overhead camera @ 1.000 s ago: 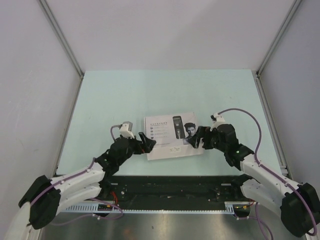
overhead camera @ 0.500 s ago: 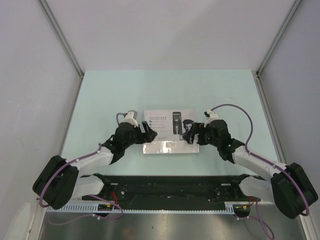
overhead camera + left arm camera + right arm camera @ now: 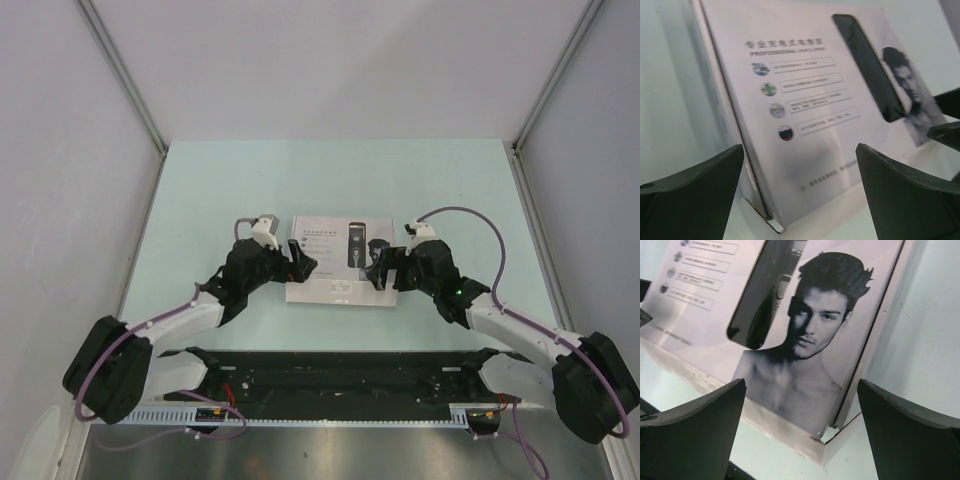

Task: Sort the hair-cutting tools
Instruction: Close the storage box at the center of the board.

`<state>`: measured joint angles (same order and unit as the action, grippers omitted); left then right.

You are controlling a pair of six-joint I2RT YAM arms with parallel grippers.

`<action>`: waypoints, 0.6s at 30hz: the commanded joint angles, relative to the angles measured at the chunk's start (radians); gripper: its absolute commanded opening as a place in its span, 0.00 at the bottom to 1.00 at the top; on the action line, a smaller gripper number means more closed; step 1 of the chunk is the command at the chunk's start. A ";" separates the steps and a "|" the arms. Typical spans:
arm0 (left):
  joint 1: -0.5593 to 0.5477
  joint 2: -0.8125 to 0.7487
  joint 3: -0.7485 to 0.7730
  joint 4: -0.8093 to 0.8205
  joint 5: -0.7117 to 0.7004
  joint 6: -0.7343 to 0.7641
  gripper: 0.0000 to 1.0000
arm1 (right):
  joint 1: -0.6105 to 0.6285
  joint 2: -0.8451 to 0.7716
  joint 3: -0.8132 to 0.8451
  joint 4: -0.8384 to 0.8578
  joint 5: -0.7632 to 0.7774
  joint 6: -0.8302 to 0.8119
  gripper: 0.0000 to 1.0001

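From the top view, your left pincer (image 3: 297,262) sits at the left edge of the flat white box (image 3: 325,285) and your right pincer (image 3: 378,270) at its right edge, so the box lies between the two on the pale green surface (image 3: 330,180). Both are spread wide and neither grips anything. Whether the fingers touch the box walls cannot be told from here. A slim dark clipper (image 3: 353,248) shows on the printed lid, nearer your right pincer than your left; print or window, you cannot tell.

In the left wrist view, your left pincer (image 3: 799,150) stands open, its two dark fingers (image 3: 700,185) well apart. The box (image 3: 805,90) fills the space ahead of them, its near left corner low between the fingers. The clipper (image 3: 867,65) lies ahead and to the right of the pincer.

In the right wrist view, your right pincer (image 3: 801,382) also gapes open. The box (image 3: 700,325) sits just ahead, its near right corner between the fingers, with a printed man's portrait (image 3: 820,315) straight ahead and the clipper (image 3: 765,295) ahead to the left.
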<state>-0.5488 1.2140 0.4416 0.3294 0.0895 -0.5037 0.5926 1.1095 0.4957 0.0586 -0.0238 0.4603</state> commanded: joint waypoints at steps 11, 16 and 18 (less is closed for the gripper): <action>-0.030 -0.252 -0.127 0.076 0.072 0.028 1.00 | 0.058 -0.177 0.040 -0.270 0.137 -0.017 1.00; -0.049 -0.280 -0.155 0.053 0.059 0.011 0.95 | 0.064 -0.192 0.040 -0.310 0.134 -0.003 1.00; -0.059 -0.295 -0.164 0.046 0.058 0.010 0.91 | 0.065 -0.188 0.037 -0.316 0.111 -0.002 1.00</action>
<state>-0.5854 0.9619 0.2928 0.3744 0.1417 -0.4774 0.6495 0.9348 0.5003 -0.2234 0.0795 0.4446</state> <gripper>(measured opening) 0.947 0.995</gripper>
